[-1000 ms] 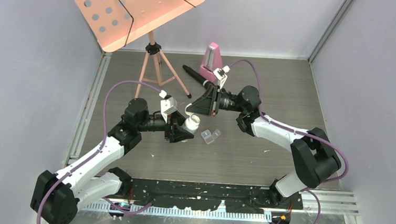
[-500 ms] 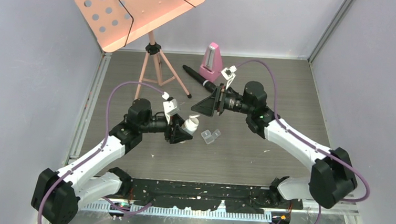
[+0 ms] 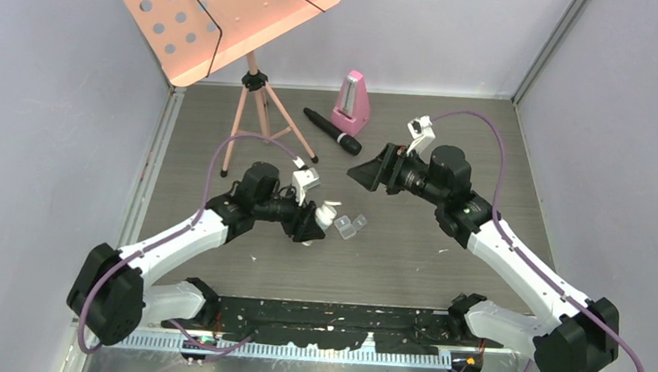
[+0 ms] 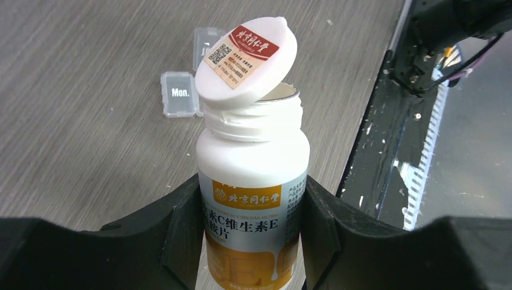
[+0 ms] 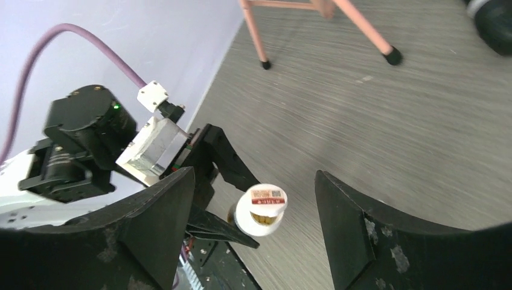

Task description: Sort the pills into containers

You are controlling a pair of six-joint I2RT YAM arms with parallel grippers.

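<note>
the left gripper [image 4: 250,202] is clamping its jaws on the body of a small bottle [image 4: 253,175], holding it tilted just beside the containers [image 4: 179,93], a clear two-compartment pill box lying on the table [image 3: 442,273] between the two arms. the bottle's white flip cap [image 4: 249,57] is standing open on its hinge, so the step in hand looks like getting the pills out. no pills are showing loose on the table or in the box, and something yellowish is showing under the cap in the right wrist view, too small to tell. the right gripper [image 5: 253,181] is hovering off to the side with its jaws spread wide and nothing between them. the box lids seem to be open, so the next move is probably calling for the left gripper to bring the bottle over a compartment, then a gentle tip of the bottle over it so only a few spill. one lid is reading "mon."; the cap sticker and the orange label are both reading 北京同仁堂, with 维生素e below, partly hidden by a finger.
</note>
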